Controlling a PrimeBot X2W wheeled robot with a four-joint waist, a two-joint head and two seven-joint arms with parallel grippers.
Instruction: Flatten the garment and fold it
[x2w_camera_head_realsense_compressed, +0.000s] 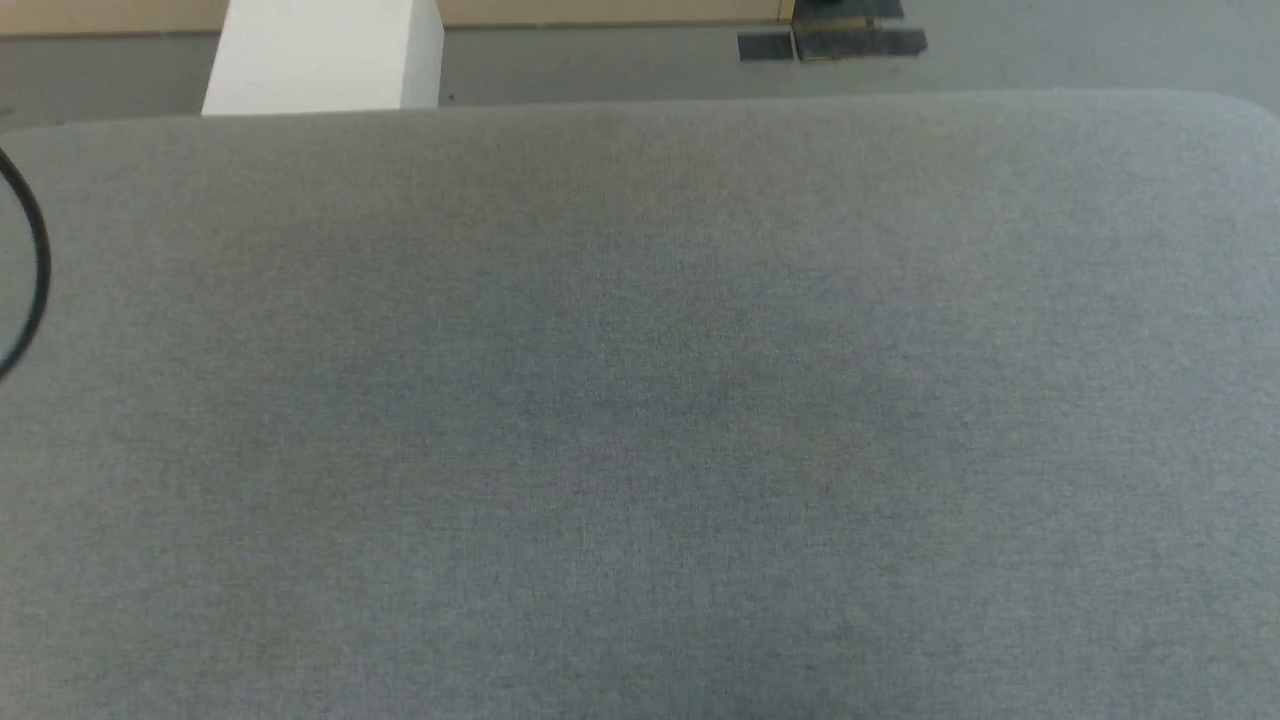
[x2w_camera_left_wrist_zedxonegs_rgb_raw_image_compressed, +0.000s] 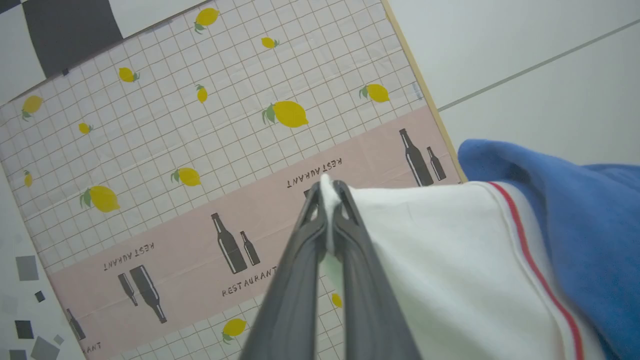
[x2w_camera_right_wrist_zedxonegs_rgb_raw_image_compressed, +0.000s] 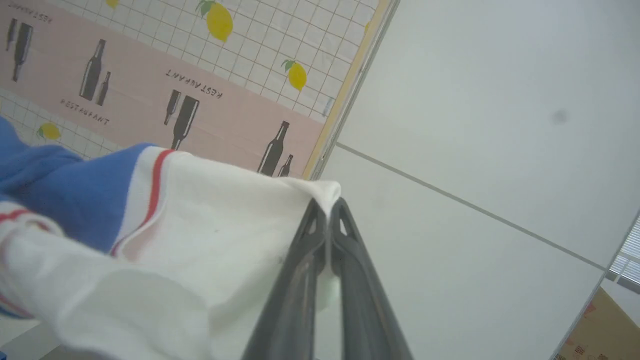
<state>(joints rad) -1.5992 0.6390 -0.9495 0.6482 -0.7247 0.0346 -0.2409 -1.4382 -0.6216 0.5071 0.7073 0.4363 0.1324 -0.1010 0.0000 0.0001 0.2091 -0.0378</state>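
The garment (x2w_camera_left_wrist_zedxonegs_rgb_raw_image_compressed: 450, 260) is a blue T-shirt with white sleeves edged in red. In the left wrist view my left gripper (x2w_camera_left_wrist_zedxonegs_rgb_raw_image_compressed: 327, 192) is shut on the edge of one white sleeve, with the blue body hanging off to the right. In the right wrist view my right gripper (x2w_camera_right_wrist_zedxonegs_rgb_raw_image_compressed: 327, 207) is shut on a corner of white sleeve fabric of the garment (x2w_camera_right_wrist_zedxonegs_rgb_raw_image_compressed: 215, 225), and blue cloth bunches to the left. Both views look up toward a wall, so the shirt is held up in the air.
A grey fabric tabletop (x2w_camera_head_realsense_compressed: 640, 420) spreads across the head view, with a black cable (x2w_camera_head_realsense_compressed: 35, 260) at its left edge and a white post (x2w_camera_head_realsense_compressed: 320, 55) beyond its far edge. A lemon-and-bottle patterned panel (x2w_camera_left_wrist_zedxonegs_rgb_raw_image_compressed: 200, 150) and a white wall (x2w_camera_right_wrist_zedxonegs_rgb_raw_image_compressed: 475, 125) lie behind the grippers.
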